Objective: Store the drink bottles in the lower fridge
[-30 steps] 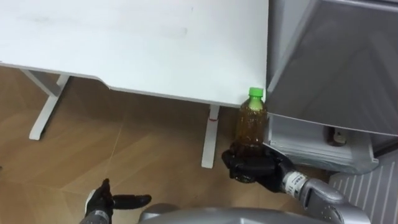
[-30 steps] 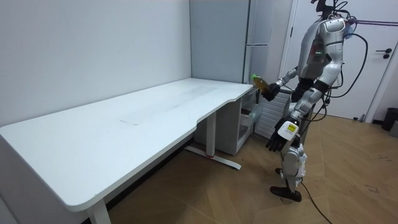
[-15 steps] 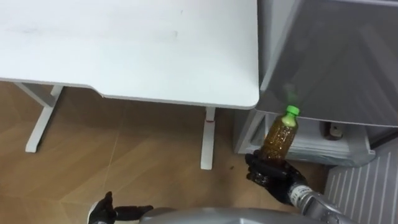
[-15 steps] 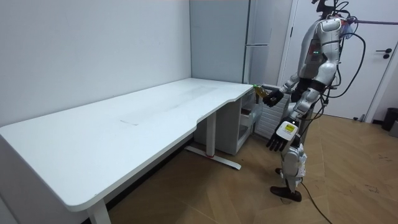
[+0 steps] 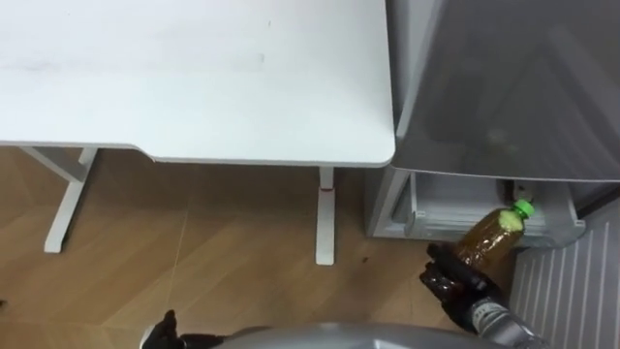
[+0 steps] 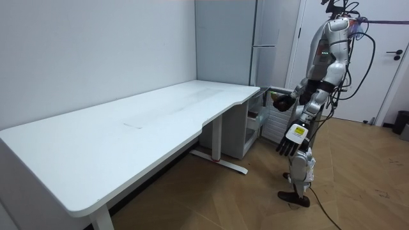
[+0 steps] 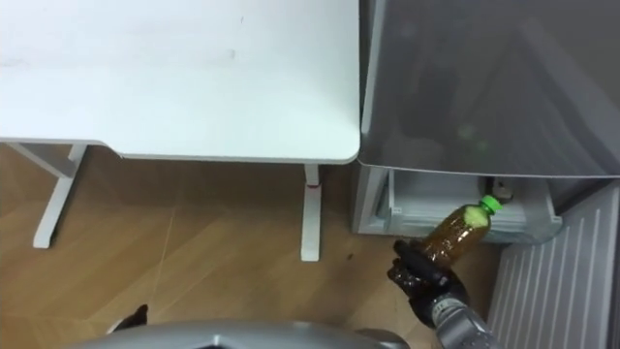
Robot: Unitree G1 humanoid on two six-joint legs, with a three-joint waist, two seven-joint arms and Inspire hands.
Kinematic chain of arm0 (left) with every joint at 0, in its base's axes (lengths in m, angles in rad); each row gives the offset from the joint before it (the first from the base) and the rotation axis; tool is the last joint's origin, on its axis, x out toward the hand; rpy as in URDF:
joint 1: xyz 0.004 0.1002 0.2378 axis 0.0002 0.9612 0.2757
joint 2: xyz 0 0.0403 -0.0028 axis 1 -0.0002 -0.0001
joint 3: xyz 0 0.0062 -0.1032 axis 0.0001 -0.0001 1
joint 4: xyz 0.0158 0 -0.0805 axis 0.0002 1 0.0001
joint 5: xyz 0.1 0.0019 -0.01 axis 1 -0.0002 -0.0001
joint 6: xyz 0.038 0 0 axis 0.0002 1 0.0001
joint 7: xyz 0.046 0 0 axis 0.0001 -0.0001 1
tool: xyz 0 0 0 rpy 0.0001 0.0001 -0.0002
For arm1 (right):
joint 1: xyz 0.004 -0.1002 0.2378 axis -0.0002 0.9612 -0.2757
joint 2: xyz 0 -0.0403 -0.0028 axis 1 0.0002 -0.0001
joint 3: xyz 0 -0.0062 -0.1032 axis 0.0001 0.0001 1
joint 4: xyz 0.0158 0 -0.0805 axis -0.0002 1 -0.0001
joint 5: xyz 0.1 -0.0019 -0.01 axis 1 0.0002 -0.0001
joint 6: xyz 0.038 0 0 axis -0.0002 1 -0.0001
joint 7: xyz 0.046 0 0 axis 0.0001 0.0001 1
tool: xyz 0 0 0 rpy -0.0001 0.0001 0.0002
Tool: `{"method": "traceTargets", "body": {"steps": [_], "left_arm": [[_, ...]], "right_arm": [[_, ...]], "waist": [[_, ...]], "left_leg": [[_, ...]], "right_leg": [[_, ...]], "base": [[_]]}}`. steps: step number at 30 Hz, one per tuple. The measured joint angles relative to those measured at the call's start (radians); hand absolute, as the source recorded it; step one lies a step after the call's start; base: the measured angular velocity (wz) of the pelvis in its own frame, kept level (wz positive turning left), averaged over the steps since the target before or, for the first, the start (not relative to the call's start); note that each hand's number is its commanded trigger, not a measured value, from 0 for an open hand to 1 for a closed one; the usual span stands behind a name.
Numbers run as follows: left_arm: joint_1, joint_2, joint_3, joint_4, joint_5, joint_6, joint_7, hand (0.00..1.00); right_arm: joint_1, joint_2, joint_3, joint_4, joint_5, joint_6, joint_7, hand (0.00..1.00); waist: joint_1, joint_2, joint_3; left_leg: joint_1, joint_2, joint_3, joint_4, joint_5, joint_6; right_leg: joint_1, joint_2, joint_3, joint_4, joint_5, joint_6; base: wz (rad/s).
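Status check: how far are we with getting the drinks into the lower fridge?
Done: the lower fridge compartment stands open, and the bottle is off the white table. In hand: the right hand grips the bottle, tilted, cap towards the opening; the left hand hangs open. Left: set it inside and let go. Other drinks inside: cannot tell.
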Motion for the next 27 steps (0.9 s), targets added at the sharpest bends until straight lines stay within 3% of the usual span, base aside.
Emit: {"method": "traceTargets", "body": {"steps": [7,14,18,23,27], "left_arm": [[0.001,0.002,0.029,0.001,0.064,0.0,-0.031,0.0],[-0.001,0.002,0.036,0.002,0.113,0.01,-0.044,0.0],[0.009,0.004,0.06,0.006,0.18,0.021,-0.066,0.0],[0.011,0.006,0.072,0.011,0.201,0.061,-0.078,0.0],[-0.005,0.009,0.069,0.01,0.228,0.082,-0.08,0.0]], "right_arm": [[-0.008,0.002,0.0,-0.001,0.3,-0.039,-0.005,1.0],[-0.019,0.001,-0.01,0.0,0.378,-0.039,0.021,1.0],[-0.031,0.001,-0.086,0.0,0.459,-0.039,0.021,1.0],[-0.13,-0.001,-0.199,0.07,0.495,-0.045,0.023,1.0],[-0.222,-0.02,-0.209,0.122,0.503,-0.047,0.025,1.0]], "waist": [[0.011,-0.002,-0.0018],[0.01,-0.004,-0.0017],[0.01,-0.006,-0.002],[-0.006,-0.008,-0.0034],[-0.016,-0.001,-0.0078]], "left_leg": [[0.001,0.001,0.006,0.004,0.0,0.0],[0.001,0.0,0.003,0.005,0.0,0.0],[-0.003,-0.003,-0.001,0.01,0.0,0.0],[-0.059,-0.003,-0.015,0.042,-0.002,0.003],[-0.112,-0.003,-0.025,0.064,-0.001,0.003]], "right_leg": [[0.0,0.001,0.007,0.003,-0.002,0.001],[0.004,-0.001,0.004,0.004,-0.002,0.001],[-0.003,-0.004,0.0,0.004,-0.008,0.003],[-0.035,-0.004,-0.013,0.007,-0.004,0.001],[-0.076,-0.004,-0.027,0.014,-0.002,-0.001]], "base": [[-0.02],[0.01],[0.04],[0.1],[0.09]]}}
